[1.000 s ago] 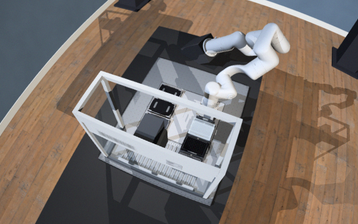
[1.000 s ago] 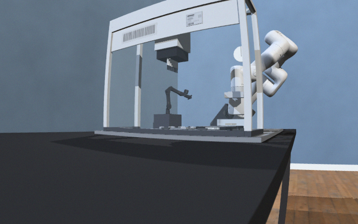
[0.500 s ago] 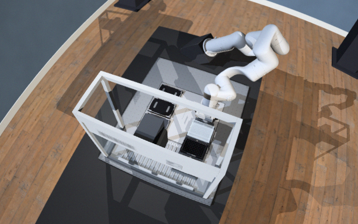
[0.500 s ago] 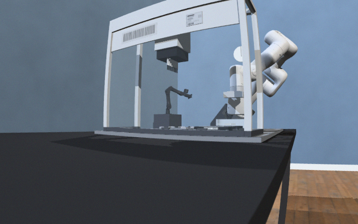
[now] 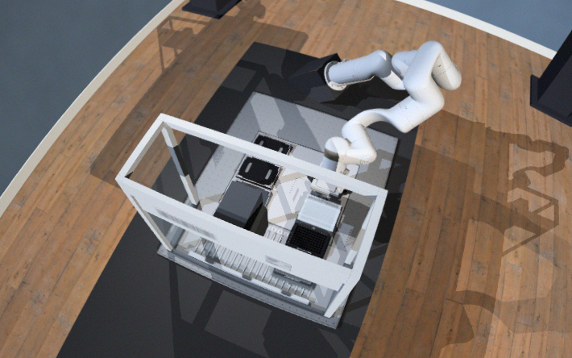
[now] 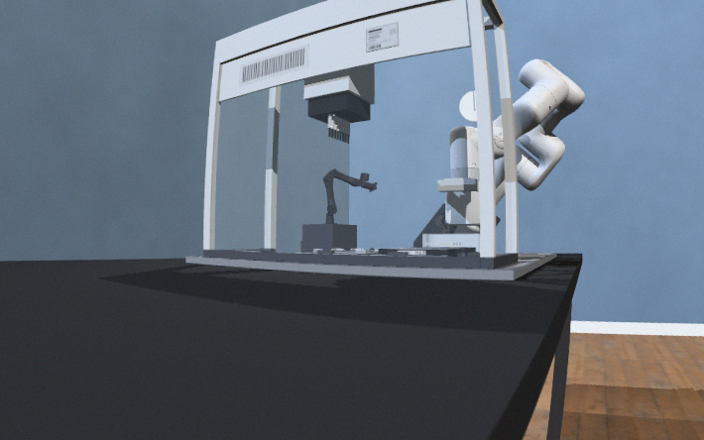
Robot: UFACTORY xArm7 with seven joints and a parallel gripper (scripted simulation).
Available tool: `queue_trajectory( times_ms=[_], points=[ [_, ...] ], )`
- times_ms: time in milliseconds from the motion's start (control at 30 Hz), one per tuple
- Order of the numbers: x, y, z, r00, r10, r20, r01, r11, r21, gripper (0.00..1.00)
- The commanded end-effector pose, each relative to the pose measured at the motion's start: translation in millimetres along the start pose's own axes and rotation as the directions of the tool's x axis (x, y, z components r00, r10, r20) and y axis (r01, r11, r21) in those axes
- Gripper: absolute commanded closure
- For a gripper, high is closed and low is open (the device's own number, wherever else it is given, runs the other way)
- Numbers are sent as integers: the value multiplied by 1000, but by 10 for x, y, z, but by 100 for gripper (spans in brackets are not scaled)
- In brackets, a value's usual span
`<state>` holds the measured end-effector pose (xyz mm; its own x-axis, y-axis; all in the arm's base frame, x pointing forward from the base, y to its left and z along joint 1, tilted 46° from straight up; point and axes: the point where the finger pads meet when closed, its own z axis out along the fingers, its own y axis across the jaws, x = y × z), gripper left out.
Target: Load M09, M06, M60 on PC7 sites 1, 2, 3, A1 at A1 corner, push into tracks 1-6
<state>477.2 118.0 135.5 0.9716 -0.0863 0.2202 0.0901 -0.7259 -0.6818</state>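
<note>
End effector [image 5: 329, 189] half-hidden behind frame [image 5: 279, 165]

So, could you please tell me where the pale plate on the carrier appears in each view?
Top: the pale plate lies right of centre inside the white frame, just below the gripper and above a black plate.
Exterior: low, edge-on, a pale slab beside the frame's right post.
Shared landmark: the white frame.

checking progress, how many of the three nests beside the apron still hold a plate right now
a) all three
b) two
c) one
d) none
d: in the top view the two nests nearer the arm, and, are bare; the dark block is the instrument's hanging head, not a plate.
</note>
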Motion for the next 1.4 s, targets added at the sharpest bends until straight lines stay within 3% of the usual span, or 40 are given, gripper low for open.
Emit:
queue_trajectory(
  times_ms=[0,1367],
  points=[
    [51,8,-19,1000,0,-6,0,1000,-2,18],
    [296,8,-21,1000,0,-6,0,1000,-2,18]
  ],
)
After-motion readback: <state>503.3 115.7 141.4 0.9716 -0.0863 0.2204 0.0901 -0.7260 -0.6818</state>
